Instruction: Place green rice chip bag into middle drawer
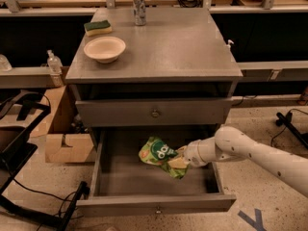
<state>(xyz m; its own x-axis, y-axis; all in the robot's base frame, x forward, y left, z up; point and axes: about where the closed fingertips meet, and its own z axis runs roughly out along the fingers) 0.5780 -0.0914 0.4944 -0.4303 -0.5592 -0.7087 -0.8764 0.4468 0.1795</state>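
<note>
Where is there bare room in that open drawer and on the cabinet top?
Drawer: the floor between the left wall and the bag is bare; the gripper, opening at the bag, crowds the right middle. Cabinet top: free right of the bowl and in front of the can; sponge, bowl and can crowd the back left.
</note>
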